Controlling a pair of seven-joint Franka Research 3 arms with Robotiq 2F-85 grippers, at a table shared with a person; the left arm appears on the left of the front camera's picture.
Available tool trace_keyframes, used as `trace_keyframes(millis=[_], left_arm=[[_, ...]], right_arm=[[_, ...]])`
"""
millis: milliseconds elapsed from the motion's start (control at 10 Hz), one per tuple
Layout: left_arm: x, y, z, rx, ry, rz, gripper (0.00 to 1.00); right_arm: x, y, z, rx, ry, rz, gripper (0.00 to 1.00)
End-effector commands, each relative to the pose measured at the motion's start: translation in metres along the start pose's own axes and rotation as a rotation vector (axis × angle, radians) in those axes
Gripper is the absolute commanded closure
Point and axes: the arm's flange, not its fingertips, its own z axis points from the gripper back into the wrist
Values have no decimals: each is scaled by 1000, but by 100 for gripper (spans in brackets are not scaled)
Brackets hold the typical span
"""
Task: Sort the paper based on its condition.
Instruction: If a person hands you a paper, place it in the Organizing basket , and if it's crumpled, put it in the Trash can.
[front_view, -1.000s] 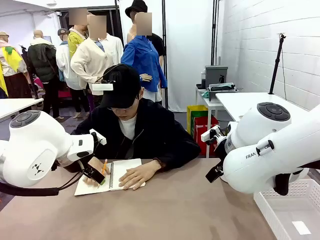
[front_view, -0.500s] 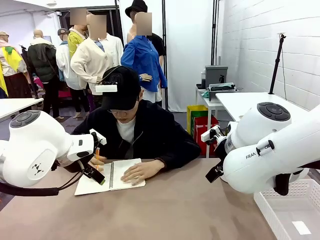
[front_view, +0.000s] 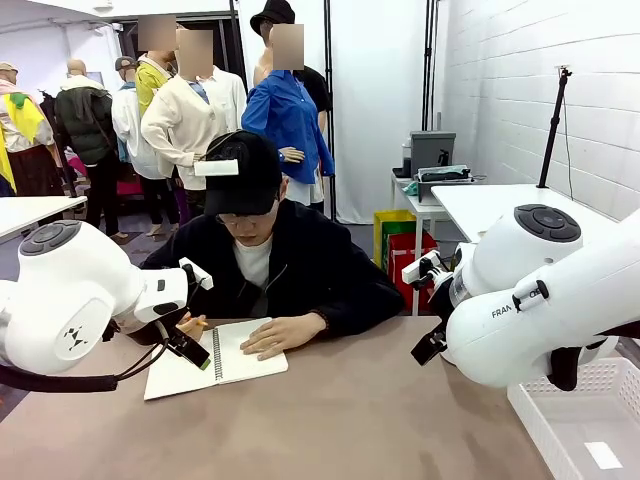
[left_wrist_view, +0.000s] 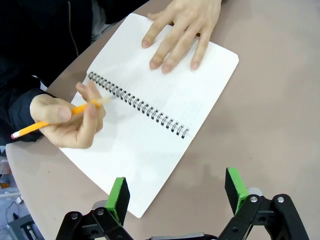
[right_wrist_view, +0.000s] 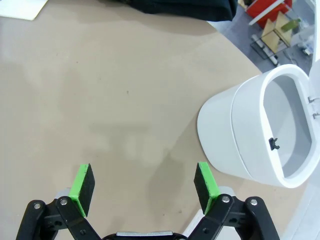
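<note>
While it hovers, left hand (left_wrist_view: 176, 189) spread wide

Brown table (front_view: 380, 420) here, an open spiral notebook (front_view: 245, 362) lying flat on its far left part, and a person's hand (front_view: 281, 335) resting on the right-hand page.

There is one notebook (left_wrist_view: 200, 100), one pencil (left_wrist_view: 45, 122) and one table (front_view: 380, 420). One person shows two hands: pencil hand (left_wrist_view: 65, 120) and flat hand (left_wrist_view: 182, 25). There are two grippers: left gripper (left_wrist_view: 175, 192) and right gripper (right_wrist_view: 144, 186). There is one white bin (right_wrist_view: 240, 140) and one white basket (front_view: 528, 425), with maybe one small slip (front_view: 603, 455) inside.
</note>
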Motion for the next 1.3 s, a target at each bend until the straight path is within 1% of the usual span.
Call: trace_keyframes(millis=[0,500,600,700,900,1200], left_arm=[[0,0,0,0,0,1,0],[0,0,0,0,0,0,0],[3,-6,9,-48,-16,-21,0],[6,-9,21,-80,-2,-25,0],[7,-10,48,-96,-2,-5,0],[13,-11,90,-119,2,-29,0]], right_arm=[[0,0,0,0,0,-1,0],[0,0,0,0,0,-1,0],[0,0,0,0,0,0,0],[7,9,5,31,-13,-10,0],[26,26,22,117,17,15,0],[50,46,53,158,19,73,0]])
